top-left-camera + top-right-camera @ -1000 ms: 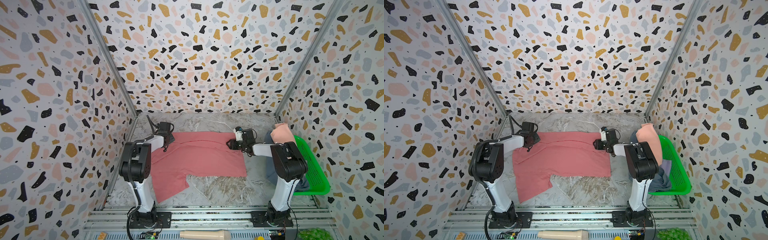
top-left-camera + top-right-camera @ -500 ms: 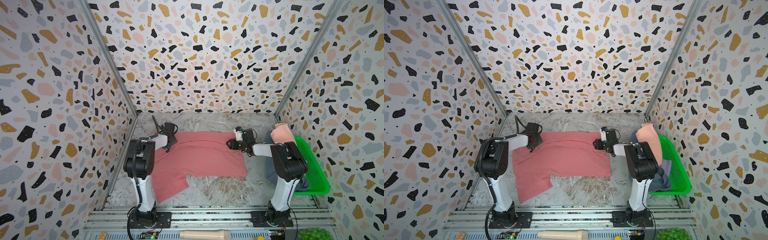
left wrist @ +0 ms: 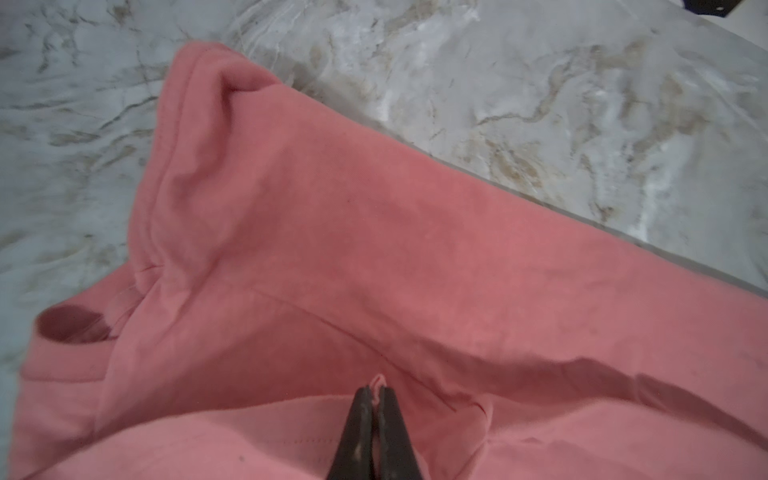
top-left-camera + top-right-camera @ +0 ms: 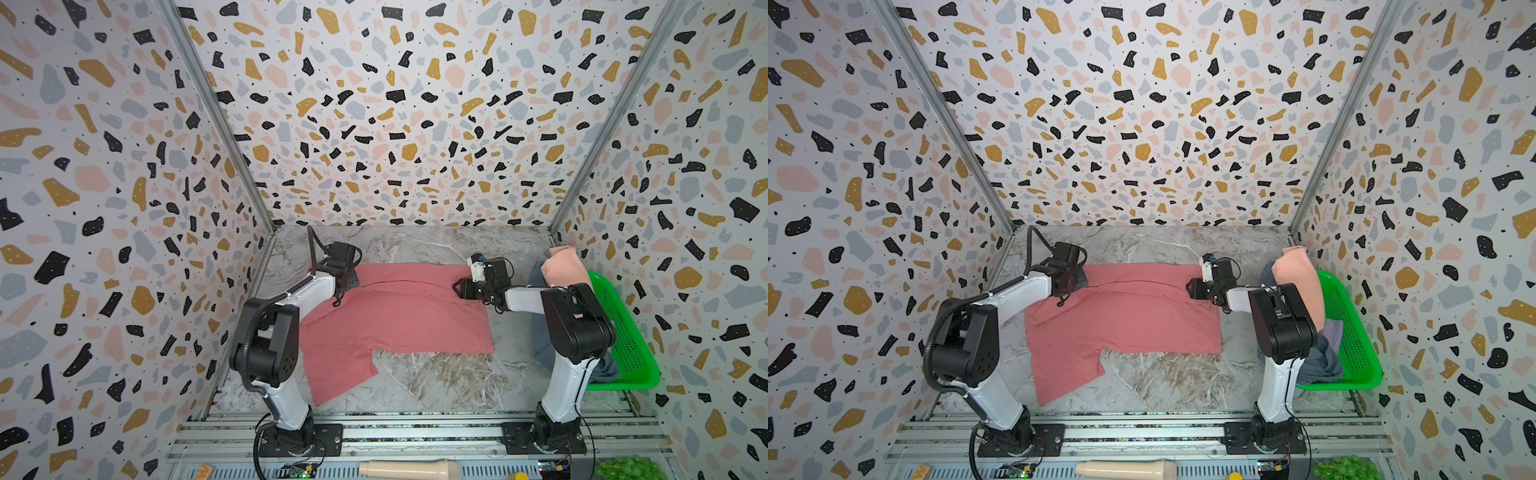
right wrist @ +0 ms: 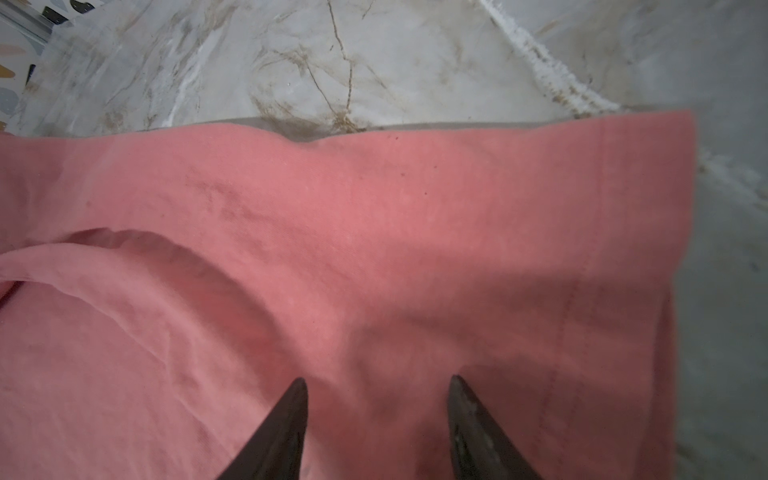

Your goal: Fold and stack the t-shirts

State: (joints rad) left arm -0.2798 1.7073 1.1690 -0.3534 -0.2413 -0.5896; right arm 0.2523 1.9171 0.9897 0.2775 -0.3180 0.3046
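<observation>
A dusty rose-red t-shirt point(image 4: 395, 316) point(image 4: 1121, 320) lies spread on the marble table, its far edge folded over and one sleeve pointing to the near left. My left gripper point(image 4: 347, 286) point(image 4: 1072, 286) sits at the shirt's far left and is shut on a small pinch of its cloth point(image 3: 377, 380). My right gripper point(image 4: 459, 289) point(image 4: 1192, 289) hovers open over the shirt's far right part, with cloth point(image 5: 374, 228) below its fingertips point(image 5: 299, 390) and nothing between them. Peach point(image 4: 561, 266), blue-grey point(image 4: 540, 332) and lavender point(image 4: 1333, 332) t-shirts are heaped at the right.
A green perforated basket point(image 4: 623, 332) stands against the right wall with the heaped shirts spilling over it. Terrazzo walls close in the left, back and right. A cream cylinder point(image 4: 409, 469) and green grapes point(image 4: 627, 469) lie by the front rail.
My left gripper has slid a little to the right along the shirt's far left edge and closed on the cloth. The right arm has not moved.
</observation>
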